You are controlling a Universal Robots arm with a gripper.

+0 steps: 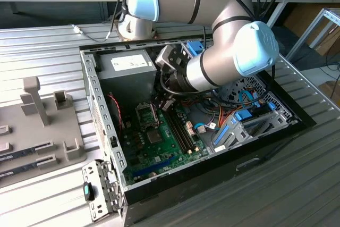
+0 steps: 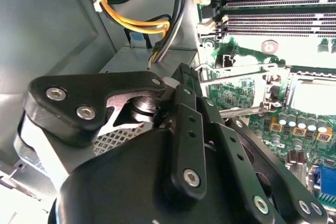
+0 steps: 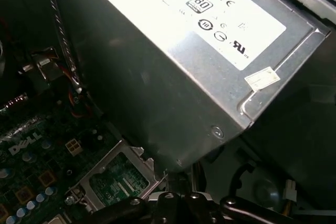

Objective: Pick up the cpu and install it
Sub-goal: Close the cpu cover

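Power supply (image 3: 173,51) and cables (image 2: 136,22) crowd the hand (image 2: 181,80).

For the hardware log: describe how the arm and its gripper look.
The arm is made of thick silver-grey tubes with rounded joints and pale blue end caps; black cables run along it. In the second wrist view, the gripper is matte black, built from flat linkage bars fastened with silver screws around a silver metal hub.

One open computer case (image 1: 249,155), one power supply (image 1: 127,70), one motherboard (image 1: 159,142), four memory slots (image 2: 278,3).
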